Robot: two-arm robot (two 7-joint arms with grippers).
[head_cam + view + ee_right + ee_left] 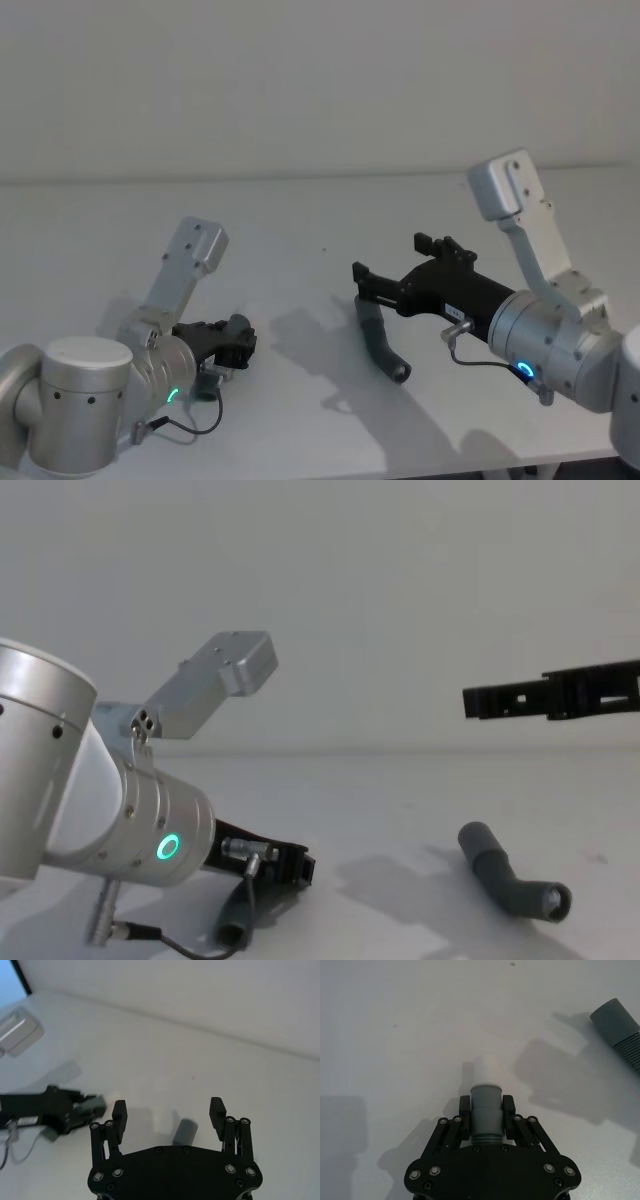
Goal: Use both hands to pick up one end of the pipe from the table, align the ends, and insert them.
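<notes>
Gripping white-tipped grey piece, left end effector, bent open-mouthed piece loose

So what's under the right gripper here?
The bent grey pipe lies on the table, below the open right gripper, untouched. In the right wrist view the gripper's body covers all but one end.

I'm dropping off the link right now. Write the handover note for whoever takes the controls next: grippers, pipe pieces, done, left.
Left gripper: shut on the white-tipped pipe piece, low at the table, white tip sticking out ahead of it.
Right gripper: open and empty, raised above the second pipe piece, which lies loose on the table.
Done: one piece grasped.
Left: grasp the second piece, line its open mouth up with the white tip, push them together.
</notes>
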